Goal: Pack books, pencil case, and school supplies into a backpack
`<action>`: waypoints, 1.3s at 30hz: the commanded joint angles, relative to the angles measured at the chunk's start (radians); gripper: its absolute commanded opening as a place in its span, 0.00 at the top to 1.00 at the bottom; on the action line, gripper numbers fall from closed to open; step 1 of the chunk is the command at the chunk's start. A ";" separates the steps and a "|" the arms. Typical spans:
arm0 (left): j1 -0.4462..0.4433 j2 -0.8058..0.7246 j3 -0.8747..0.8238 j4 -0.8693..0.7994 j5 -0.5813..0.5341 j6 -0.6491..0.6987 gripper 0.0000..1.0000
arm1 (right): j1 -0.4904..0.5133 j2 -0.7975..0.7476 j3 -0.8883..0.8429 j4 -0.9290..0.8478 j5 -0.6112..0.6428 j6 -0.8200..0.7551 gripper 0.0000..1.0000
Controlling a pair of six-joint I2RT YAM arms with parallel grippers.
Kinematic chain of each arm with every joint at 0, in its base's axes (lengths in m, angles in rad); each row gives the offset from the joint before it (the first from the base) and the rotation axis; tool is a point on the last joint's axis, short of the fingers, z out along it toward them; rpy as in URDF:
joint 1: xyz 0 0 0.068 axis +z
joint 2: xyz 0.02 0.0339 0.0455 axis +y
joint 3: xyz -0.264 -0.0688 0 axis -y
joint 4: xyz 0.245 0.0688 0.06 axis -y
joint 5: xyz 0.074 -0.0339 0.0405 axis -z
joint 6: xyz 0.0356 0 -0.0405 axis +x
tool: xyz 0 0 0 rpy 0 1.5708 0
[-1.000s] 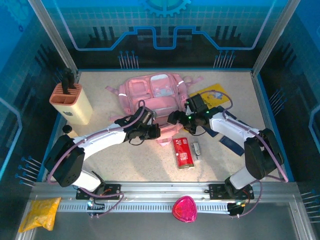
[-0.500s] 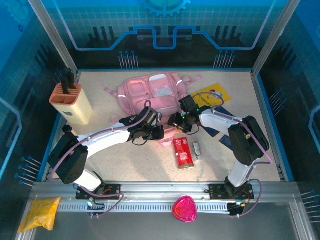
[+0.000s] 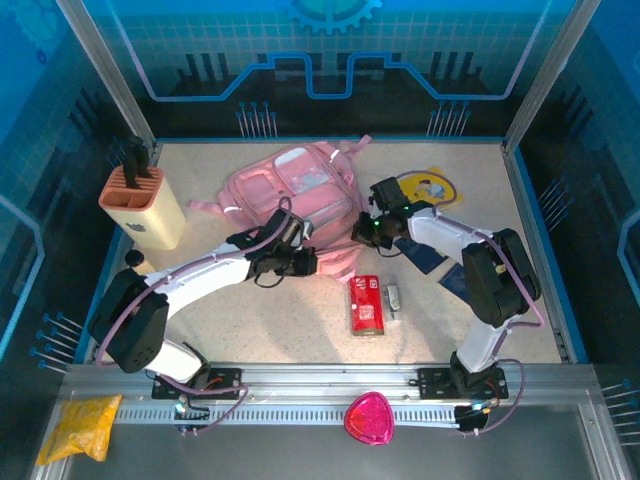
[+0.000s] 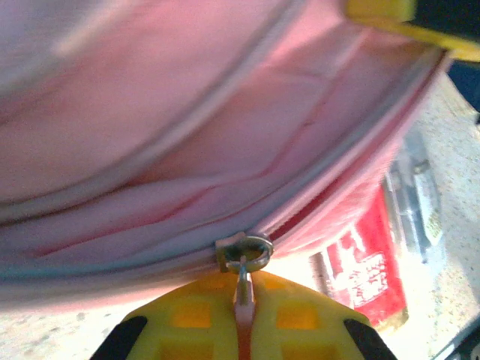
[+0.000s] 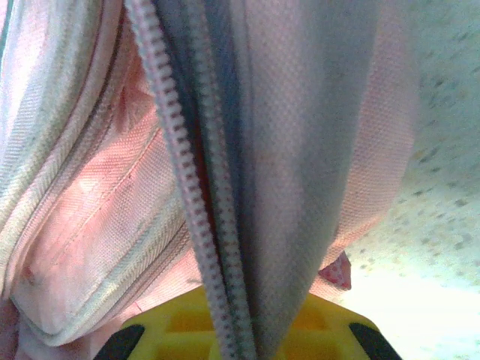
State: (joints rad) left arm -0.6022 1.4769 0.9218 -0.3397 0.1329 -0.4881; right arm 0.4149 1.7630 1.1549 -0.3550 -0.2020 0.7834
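Pinching the backpack (image 3: 290, 185) from two sides, near 12 o'clock of the table (image 3: 250, 320).

With the left gripper (image 3: 300, 262), at 6 o'clock of the bag: fingers pressed together on the metal zip pull (image 4: 244, 259), its tab clamped between the yellow pads (image 4: 195, 319).

With the right gripper (image 3: 368, 228), at 4 o'clock of the bag: jaws closed on a fold of pink fabric beside the zip teeth (image 5: 180, 187), cloth running down between the fingers.

Lying flat at 5 o'clock of the backpack, near its lower edge: red pencil case (image 3: 366, 305), with the small grey-white piece (image 3: 392, 297) just beside it at its 3 o'clock.

At 3 o'clock of the backpack: yellow book (image 3: 432, 187). Toward 4 o'clock: dark blue book (image 3: 432, 262), partly hidden under the right arm.

Standing at 9 o'clock: beige knife block (image 3: 145, 205).
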 commanded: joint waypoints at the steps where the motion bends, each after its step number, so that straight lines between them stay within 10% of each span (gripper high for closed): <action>1: 0.072 -0.050 -0.043 -0.074 0.002 0.044 1.00 | -0.067 0.012 0.061 -0.008 0.042 -0.088 1.00; 10: 0.171 -0.028 -0.078 -0.024 0.030 0.063 1.00 | -0.091 0.065 0.172 -0.027 -0.043 -0.146 1.00; 24: 0.144 -0.005 -0.065 0.100 0.031 -0.033 1.00 | -0.038 -0.116 0.094 -0.221 -0.009 -0.158 0.31; 39: 0.105 -0.017 -0.056 0.108 0.011 -0.039 1.00 | 0.184 -0.110 0.012 -0.089 0.043 0.115 0.10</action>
State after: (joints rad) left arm -0.4831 1.4784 0.8543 -0.2687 0.1383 -0.5114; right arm 0.5831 1.6241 1.1717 -0.4873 -0.2012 0.8261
